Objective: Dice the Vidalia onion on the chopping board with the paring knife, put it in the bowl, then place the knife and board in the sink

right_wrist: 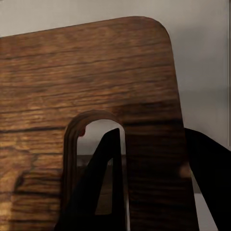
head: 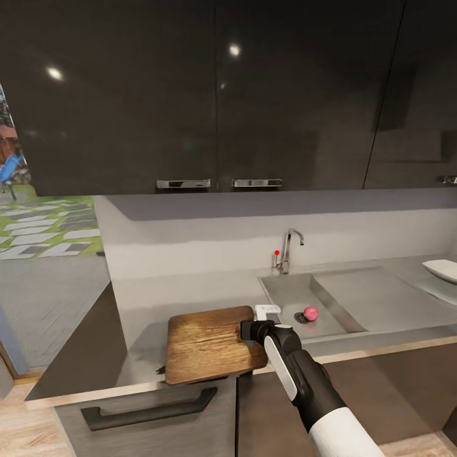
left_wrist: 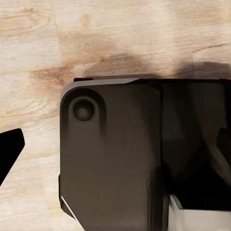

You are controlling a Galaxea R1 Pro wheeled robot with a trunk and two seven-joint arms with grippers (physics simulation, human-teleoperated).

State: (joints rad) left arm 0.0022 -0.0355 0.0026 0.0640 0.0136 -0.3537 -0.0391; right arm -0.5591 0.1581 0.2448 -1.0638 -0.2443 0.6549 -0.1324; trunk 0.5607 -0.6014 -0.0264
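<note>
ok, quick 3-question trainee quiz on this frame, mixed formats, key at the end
1. True or false: the Vidalia onion lies in the sink.
2. Multiple choice: the right gripper is at which edge of the chopping board? A) the edge toward the sink B) the edge away from the sink C) the edge toward the wall
3. Fill in: in the right wrist view, one finger shows through the board's ____ hole.

Key: 1 true; 2 A; 3 handle
</note>
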